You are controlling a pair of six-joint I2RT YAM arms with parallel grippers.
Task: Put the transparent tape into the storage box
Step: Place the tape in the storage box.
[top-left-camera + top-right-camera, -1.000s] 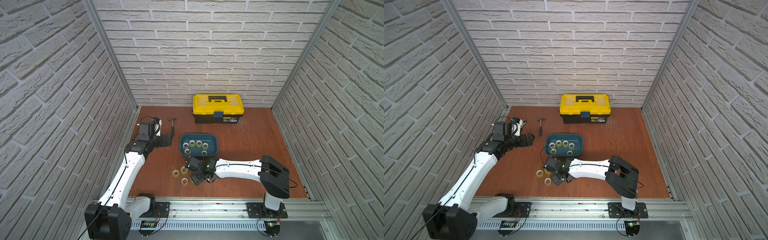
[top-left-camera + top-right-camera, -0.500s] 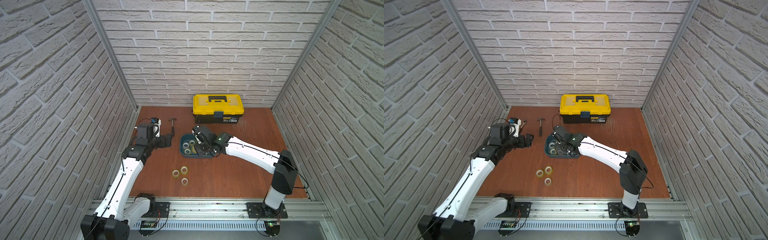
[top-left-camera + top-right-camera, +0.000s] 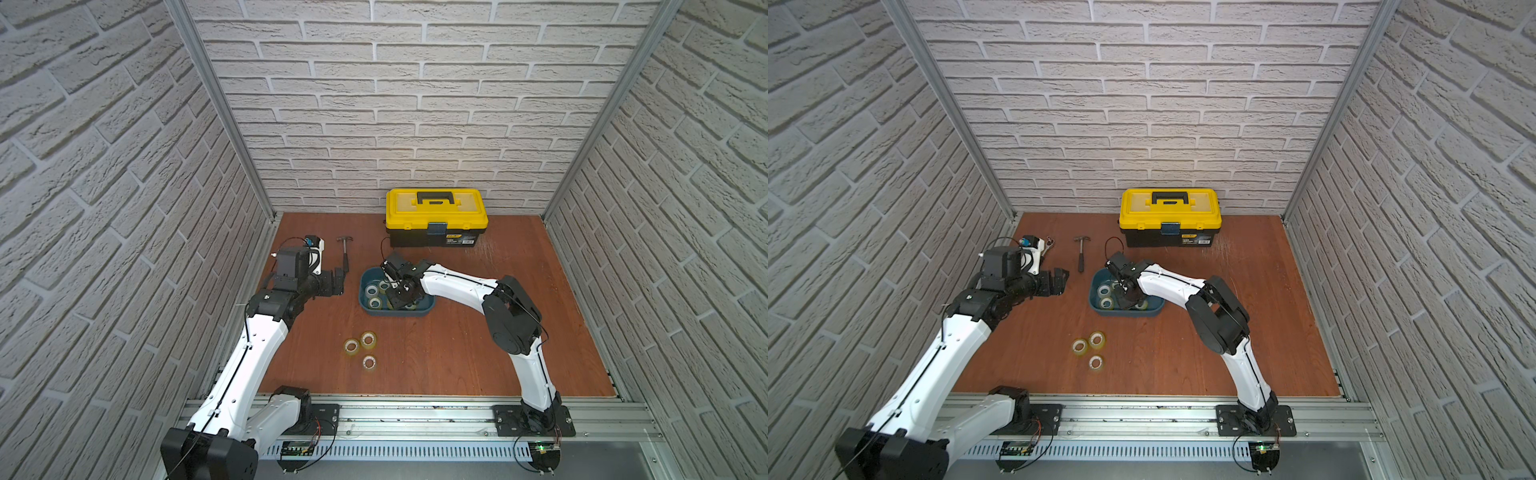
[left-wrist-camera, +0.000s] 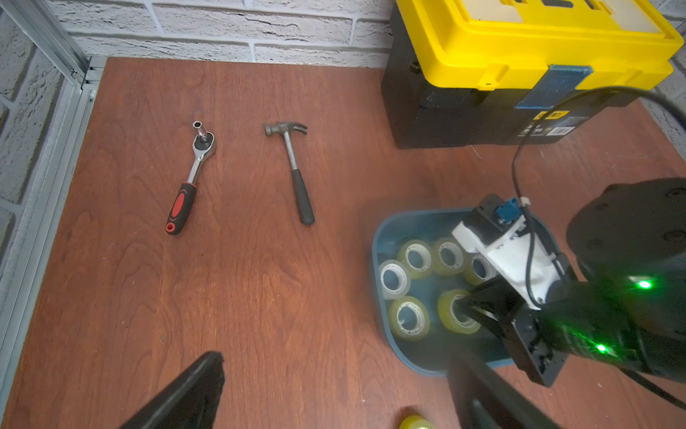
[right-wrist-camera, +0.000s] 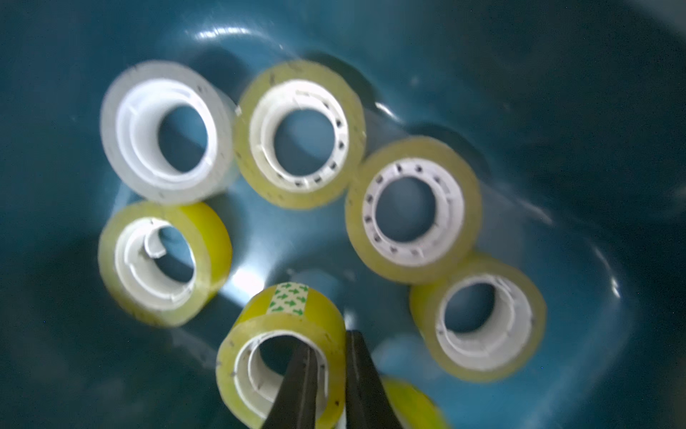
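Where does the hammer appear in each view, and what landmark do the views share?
In a top view: hammer left of the storage box.
In a top view: same spot.
Left wrist: hammer beside the ratchet wrench.
Right wrist: not in it.
Shared landmark: the storage box, in all four.

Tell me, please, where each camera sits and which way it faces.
Top views: high above the front rail, looking down toward the back wall; left arm and right arm show whole, left tool open, right tool in the storage box.
Left wrist: on the left arm, facing the back wall over ratchet, hammer and toolbox; its own fingertips show.
Right wrist: on the right arm, looking down into the box; its tool pinches one tape roll.
Shared: both wrist views show that held roll and the loose rolls around it.
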